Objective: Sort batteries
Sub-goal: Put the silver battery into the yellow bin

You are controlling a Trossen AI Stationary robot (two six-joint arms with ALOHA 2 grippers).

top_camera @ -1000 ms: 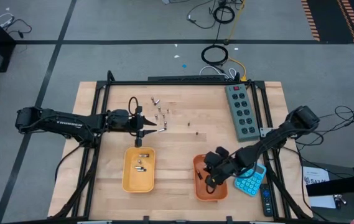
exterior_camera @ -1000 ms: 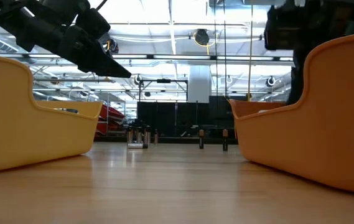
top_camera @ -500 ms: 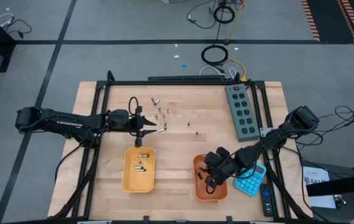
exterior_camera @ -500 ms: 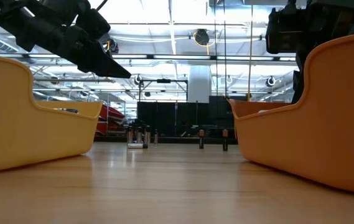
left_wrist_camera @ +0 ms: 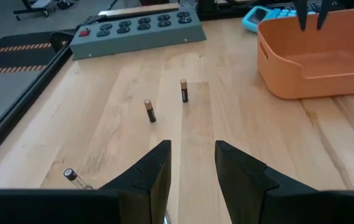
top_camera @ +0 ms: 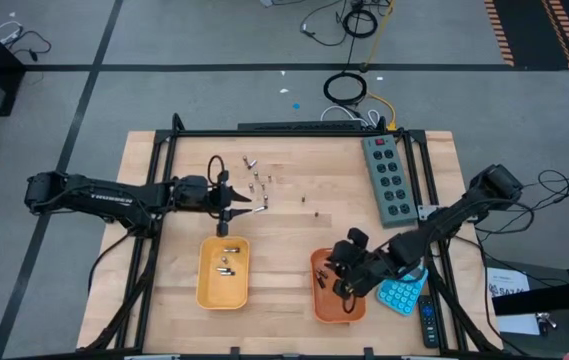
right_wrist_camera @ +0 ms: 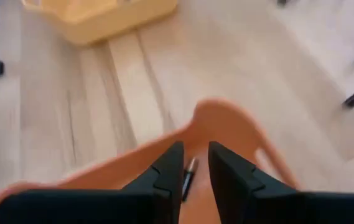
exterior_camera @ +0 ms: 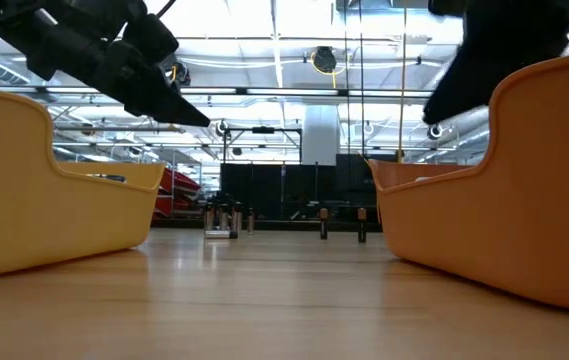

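Over orange tray (top_camera: 324,302): right jaws (top_camera: 339,289) parted, empty; at least two dark batteries lie inside.
Above yellow tray (top_camera: 223,273): left jaws (top_camera: 230,209) parted, empty.
Yellow tray: about three silvery batteries (top_camera: 227,262).
Surface (top_camera: 284,225): two dark batteries (left_wrist_camera: 184,91) loose; more in a cluster (top_camera: 256,182).
Writing: none readable.

Two trays sit on the table: one yellow tray (top_camera: 223,271) on the left and one orange tray (top_camera: 325,301) on the right. The yellow tray holds about three silvery batteries (top_camera: 227,262), the orange tray shows at least two dark batteries (right_wrist_camera: 188,176), and the loose batteries (top_camera: 256,182) farther back number roughly eight to ten, too small to count surely, with two dark ones (left_wrist_camera: 166,101) lying apart to their right. There is one power strip (top_camera: 385,179), one blue calculator (top_camera: 402,293), and two arms.
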